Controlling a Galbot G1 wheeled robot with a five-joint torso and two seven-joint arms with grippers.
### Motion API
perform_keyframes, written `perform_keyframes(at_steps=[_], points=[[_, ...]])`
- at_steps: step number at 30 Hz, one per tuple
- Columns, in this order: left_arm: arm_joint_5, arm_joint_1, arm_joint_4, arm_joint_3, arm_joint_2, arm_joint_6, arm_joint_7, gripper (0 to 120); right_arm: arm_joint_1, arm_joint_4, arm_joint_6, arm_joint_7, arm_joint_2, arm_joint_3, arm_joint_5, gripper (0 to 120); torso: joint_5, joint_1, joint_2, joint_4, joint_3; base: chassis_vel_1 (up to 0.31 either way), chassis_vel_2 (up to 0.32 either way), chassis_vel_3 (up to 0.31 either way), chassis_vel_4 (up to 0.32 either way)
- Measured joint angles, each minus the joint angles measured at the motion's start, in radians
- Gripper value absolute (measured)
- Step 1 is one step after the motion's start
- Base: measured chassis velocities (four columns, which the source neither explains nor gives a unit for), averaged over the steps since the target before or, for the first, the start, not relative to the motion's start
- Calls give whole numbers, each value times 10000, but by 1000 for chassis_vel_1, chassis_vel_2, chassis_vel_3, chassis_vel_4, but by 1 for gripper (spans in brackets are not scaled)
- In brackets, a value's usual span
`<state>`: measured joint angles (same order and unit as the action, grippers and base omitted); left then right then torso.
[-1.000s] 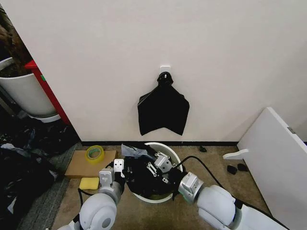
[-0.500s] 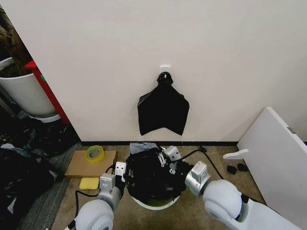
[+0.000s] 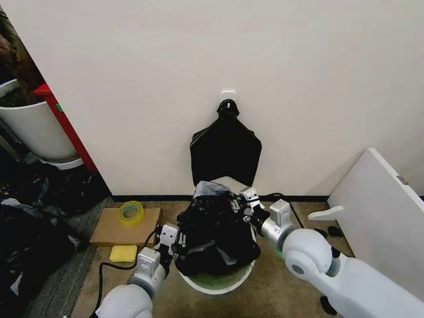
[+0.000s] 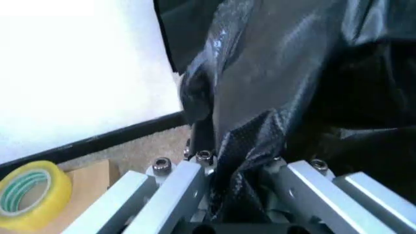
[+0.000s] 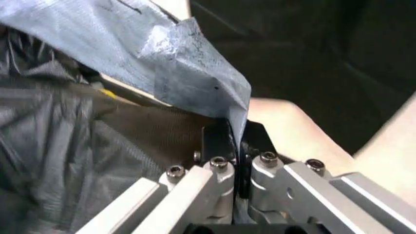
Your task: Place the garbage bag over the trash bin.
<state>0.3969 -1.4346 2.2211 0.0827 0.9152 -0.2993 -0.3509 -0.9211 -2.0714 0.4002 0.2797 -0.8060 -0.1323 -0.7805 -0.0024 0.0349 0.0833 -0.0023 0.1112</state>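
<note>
The black, crinkly garbage bag [image 3: 215, 228] is held up over the trash bin [image 3: 199, 286], whose pale front rim shows beneath it. My left gripper [image 3: 173, 240] is shut on the bag's near-left edge. In the left wrist view the plastic [image 4: 273, 97] is bunched between the left gripper's [image 4: 237, 163] fingers. My right gripper [image 3: 246, 201] is shut on the bag's far-right edge, close to the wall. In the right wrist view a thin fold of the bag [image 5: 130, 48] is pinched in the right gripper [image 5: 237, 163]. The bin's inside and back rim are hidden by the bag.
A flat black bundle [image 3: 225, 151] hangs from a wall hook just behind the bin. A yellow tape roll [image 3: 131, 212] lies on cardboard [image 3: 109, 232] with a yellow sponge [image 3: 123, 253] in front. A large white tub [image 3: 33, 129] and dark bags [image 3: 26, 238] stand far left, a white board [image 3: 384, 212] at the right.
The right gripper has carried the bag toward the wall. The right gripper moved farthest back, and the bag now covers the bin's far rim.
</note>
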Motion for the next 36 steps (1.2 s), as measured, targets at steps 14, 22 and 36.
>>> perform_keyframes(at_steps=[14,22,36], points=[[262,-23,-7,164,148,883,298,3,-801,605,14,-363,464,647,-255,0,1,0,0,-1,0,0,0,0,0],[956,-2,161,214,210,1094,318,3,-1327,712,-360,-894,512,1257,-1180,0,2,0,0,1,0,0,0,0,0],[1560,178,-242,402,258,640,-51,3,-2110,418,-847,-1152,627,2407,-2516,45,-1,0,0,0,0,0,0,0,0]])
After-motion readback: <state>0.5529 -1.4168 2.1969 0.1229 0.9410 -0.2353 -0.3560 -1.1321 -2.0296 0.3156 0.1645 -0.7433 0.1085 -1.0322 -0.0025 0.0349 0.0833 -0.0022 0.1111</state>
